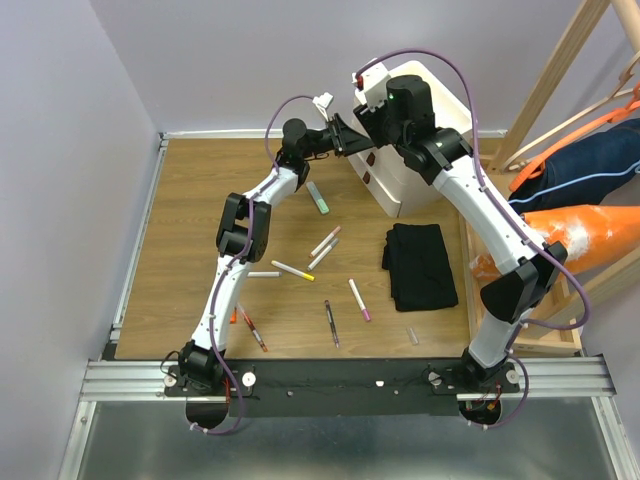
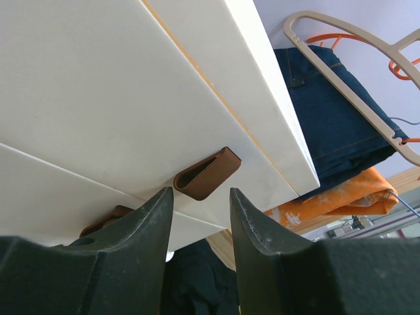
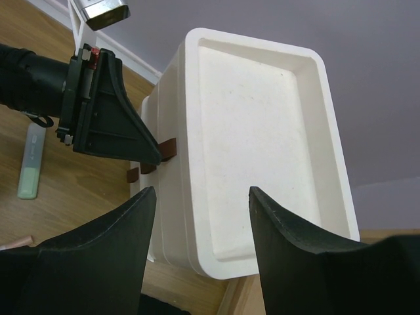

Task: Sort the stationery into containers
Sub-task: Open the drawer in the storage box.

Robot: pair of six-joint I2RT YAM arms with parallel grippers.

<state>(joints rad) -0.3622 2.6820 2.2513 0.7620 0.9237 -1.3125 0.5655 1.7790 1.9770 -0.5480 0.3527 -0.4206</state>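
**Stationery loose on desk; both grippers at the cabinet, neither holding anything**

Near zone. An orange-red pen (image 1: 252, 330) lies at the near left of the desk (image 1: 190, 230). To its right lie a dark pen (image 1: 331, 323) and a white pen with a purple tip (image 1: 359, 299). A small clear piece (image 1: 412, 335) lies near right; what it is cannot be told.

Middle zone. A yellow-tipped marker (image 1: 292, 270) lies beside a short white pen (image 1: 264, 274). Just beyond them a pink-tipped pen (image 1: 326, 241) and a grey pen (image 1: 322, 254) lie side by side. A folded black cloth (image 1: 420, 265) lies to the right, apart from all the pens.

Far zone. A pale-green highlighter (image 1: 318, 198) lies on the desk, to the right of the left arm's forearm in the top view. The white cabinet (image 3: 256, 118) stands at the far right. Its drawers are closed, and no stationery is seen in them.

Left gripper (image 2: 200, 193): released, with the jaws apart. It is aimed at the upper drawer front (image 2: 98, 98), its tips just short of the brown handle (image 2: 207, 172). A second handle (image 2: 105, 220) shows on the drawer below.

Right gripper (image 3: 200, 193): released, with the jaws wide and nothing between them. It hangs above the cabinet's recessed top.
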